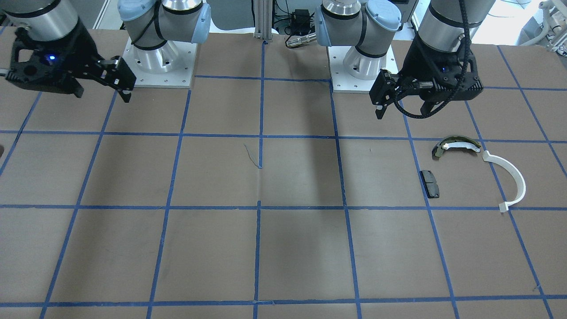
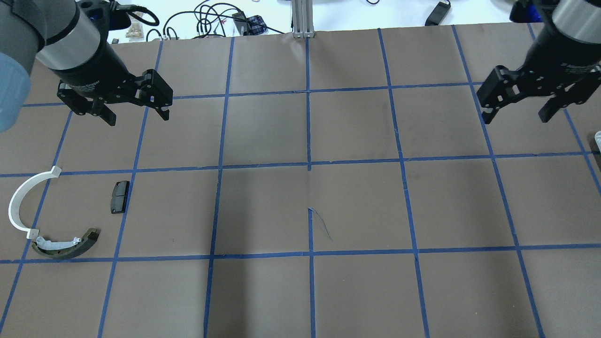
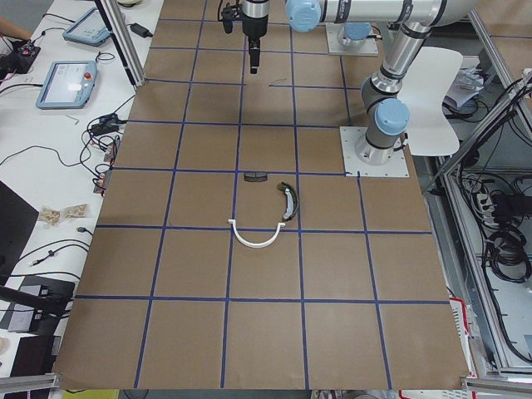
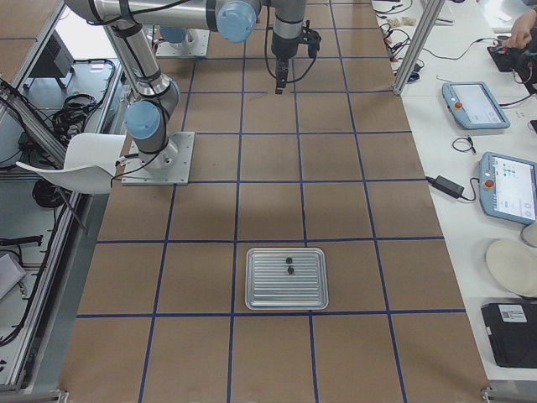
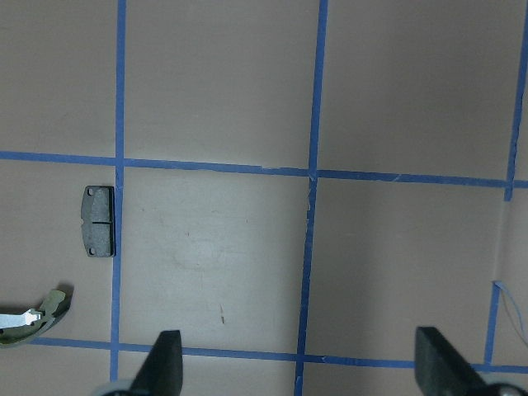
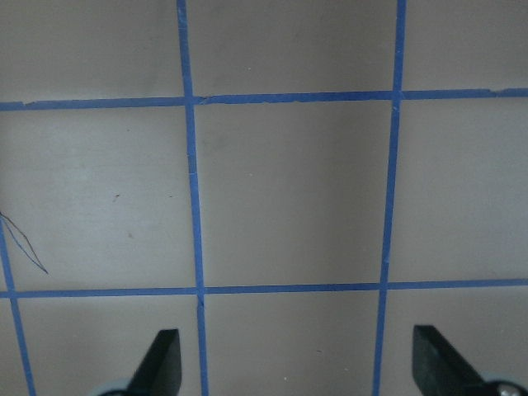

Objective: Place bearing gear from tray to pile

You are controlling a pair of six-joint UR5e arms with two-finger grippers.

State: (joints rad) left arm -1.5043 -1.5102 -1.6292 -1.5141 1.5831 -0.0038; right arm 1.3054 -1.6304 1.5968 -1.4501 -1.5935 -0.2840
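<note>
The ribbed metal tray (image 4: pixel 285 300) lies on the table's right end and shows fully only in the exterior right view. Two small dark parts (image 4: pixel 289 265) sit on it; I cannot tell which is the bearing gear. The pile is at the left end: a white half-ring (image 2: pixel 18 202), an olive-and-white curved piece (image 2: pixel 65 246) and a black pad (image 2: pixel 119 197). My left gripper (image 2: pixel 138 119) hangs open and empty above the table, beyond the pad. My right gripper (image 2: pixel 515 118) hangs open and empty at the far right. The left wrist view shows the pad (image 5: pixel 99 233).
The brown table has a blue tape grid. The two arm bases (image 1: pixel 159 66) (image 1: pixel 361 66) stand at the robot's edge. A side bench with tablets (image 4: pixel 508 189) and cables runs along the far edge. A sliver of the tray (image 2: pixel 597 139) shows at the overhead view's right edge.
</note>
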